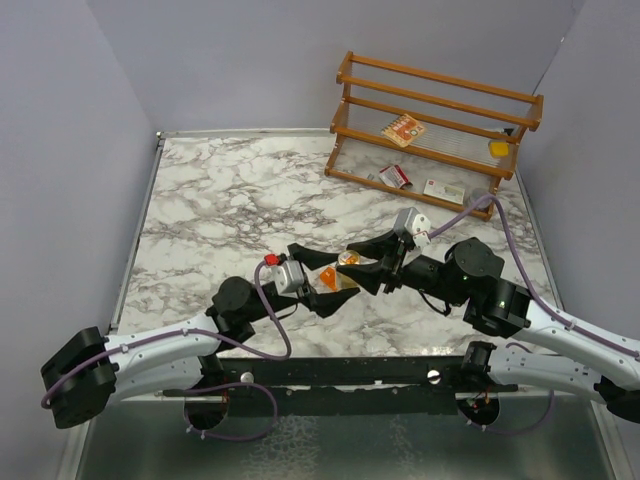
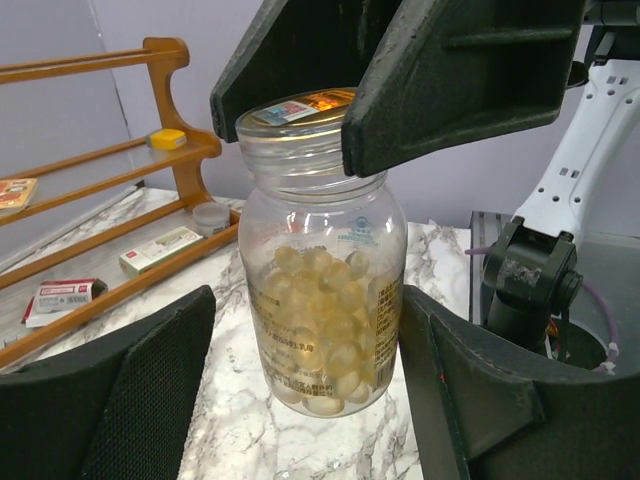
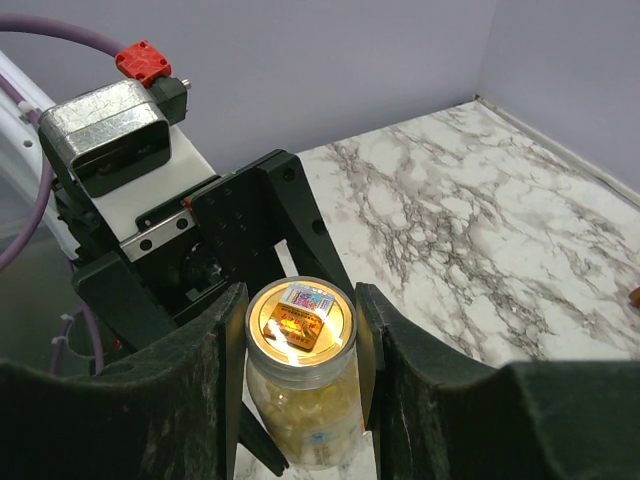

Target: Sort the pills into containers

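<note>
Now the right pincer (image 3: 300, 305) clamps the jar (image 3: 303, 415) by its neck.

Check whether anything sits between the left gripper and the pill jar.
Nothing visible does. The jar sits inside the open left gripper, with only bare space beside its body. The right gripper clamps just the neck, above where the left would close.

We see a clear jar (image 2: 322, 270) of pale yellow pills (image 2: 320, 320), a white surface (image 1: 225, 200) veined with grey, and an orange-brown wooden rack (image 1: 440, 97).
</note>
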Robot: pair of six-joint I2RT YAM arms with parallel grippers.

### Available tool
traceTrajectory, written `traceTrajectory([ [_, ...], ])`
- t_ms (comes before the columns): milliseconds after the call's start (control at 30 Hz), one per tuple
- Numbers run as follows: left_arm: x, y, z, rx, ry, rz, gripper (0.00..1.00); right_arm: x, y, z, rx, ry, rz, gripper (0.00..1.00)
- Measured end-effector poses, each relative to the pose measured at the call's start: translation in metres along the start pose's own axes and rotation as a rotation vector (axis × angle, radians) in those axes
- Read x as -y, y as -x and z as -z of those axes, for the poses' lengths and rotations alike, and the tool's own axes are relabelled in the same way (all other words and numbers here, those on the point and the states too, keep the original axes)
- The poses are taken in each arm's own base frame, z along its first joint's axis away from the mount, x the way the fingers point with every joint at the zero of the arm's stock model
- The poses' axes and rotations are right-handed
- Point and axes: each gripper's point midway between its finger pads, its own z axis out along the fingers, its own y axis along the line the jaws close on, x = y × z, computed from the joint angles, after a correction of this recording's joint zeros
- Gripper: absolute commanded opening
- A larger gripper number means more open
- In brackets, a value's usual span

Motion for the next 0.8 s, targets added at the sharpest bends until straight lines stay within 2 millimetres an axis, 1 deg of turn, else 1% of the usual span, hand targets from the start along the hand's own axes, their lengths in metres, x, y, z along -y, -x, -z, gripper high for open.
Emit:
traceTrajectory([
  [67,0.0012,-0.0002,-0.0026,-0.002,-0.009,0.004,0.66,-0.0006,0.0005,-0.0001,0.002,0.004,0.000,0.01],
  [200,0.0055,-0.0021,-0.0042,-0.006,-0.034,0.016,0.32,-0.0004,0.0006,-0.0004,0.003,0.003,0.001,0.01],
  [367,0.0072,-0.0014,-0.0044,-0.003,-0.044,0.016,0.03,0.0001,0.0018,-0.0006,0.008,0.002,0.005,0.01],
  [400,0.0073,-0.0015,-0.0043,-0.004,-0.044,0.016,0.00,0.0001,0.0019,-0.0006,0.008,0.002,0.005,0.01],
  [800,0.0048,-0.0026,-0.0021,-0.017,-0.026,0.020,0.00,0.0015,-0.0024,-0.0049,-0.003,0.001,0.027,0.01],
])
